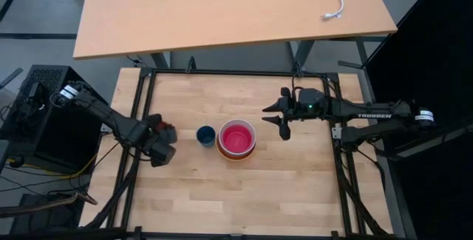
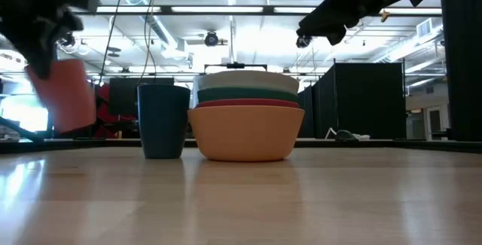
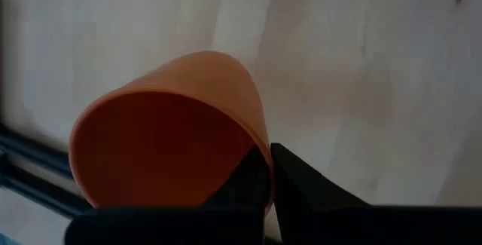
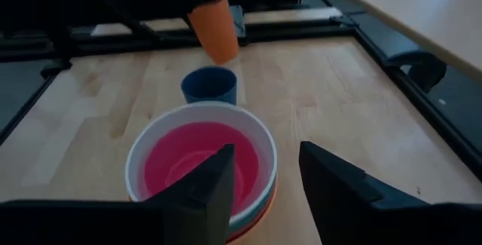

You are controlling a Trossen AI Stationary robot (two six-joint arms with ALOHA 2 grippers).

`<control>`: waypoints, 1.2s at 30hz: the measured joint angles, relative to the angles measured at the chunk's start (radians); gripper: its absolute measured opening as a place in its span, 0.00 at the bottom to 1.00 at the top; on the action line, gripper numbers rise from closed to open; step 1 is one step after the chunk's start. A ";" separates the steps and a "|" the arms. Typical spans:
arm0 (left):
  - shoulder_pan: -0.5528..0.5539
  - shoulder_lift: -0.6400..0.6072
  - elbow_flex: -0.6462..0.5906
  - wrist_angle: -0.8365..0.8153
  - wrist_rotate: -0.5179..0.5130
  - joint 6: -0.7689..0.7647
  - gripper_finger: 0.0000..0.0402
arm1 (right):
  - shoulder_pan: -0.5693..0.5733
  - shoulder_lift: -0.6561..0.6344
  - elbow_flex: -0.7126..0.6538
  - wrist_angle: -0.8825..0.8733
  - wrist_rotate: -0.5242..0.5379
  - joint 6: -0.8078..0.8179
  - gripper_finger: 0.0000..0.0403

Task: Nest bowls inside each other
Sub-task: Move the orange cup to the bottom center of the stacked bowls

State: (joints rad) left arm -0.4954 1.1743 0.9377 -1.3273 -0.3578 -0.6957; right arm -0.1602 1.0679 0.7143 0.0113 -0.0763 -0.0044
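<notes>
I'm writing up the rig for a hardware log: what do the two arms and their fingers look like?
Both arms are dark, nearly black, jointed segments. The right arm carries white TROSSEN lettering, a small green light near the wrist and a pale band at its base end. The left arm has a similar pale band near its base. Each ends in two dark, tapered fingers. A yellow cable lies below the left arm.

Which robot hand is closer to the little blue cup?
Left. The left gripper, shut on the orange cup, hangs just beside the blue cup. The right gripper is open, beyond the stacked bowls.
</notes>
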 joint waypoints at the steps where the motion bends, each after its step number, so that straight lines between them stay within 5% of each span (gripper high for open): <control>1: -0.003 0.014 0.010 0.000 -0.022 0.014 0.00 | 0.000 0.000 0.000 0.013 0.000 0.000 0.34; 24: 0.011 0.417 0.352 -0.236 -0.415 0.309 0.00 | 0.000 0.214 0.075 0.392 0.000 0.023 0.32; 36: 0.016 0.416 0.590 -0.204 -0.228 0.504 0.00 | 0.000 0.324 0.140 0.317 -0.005 -0.003 0.40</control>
State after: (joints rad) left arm -0.4795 1.5906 1.5279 -1.5309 -0.5858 -0.1912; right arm -0.1601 1.3922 0.8539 0.3282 -0.0809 -0.0073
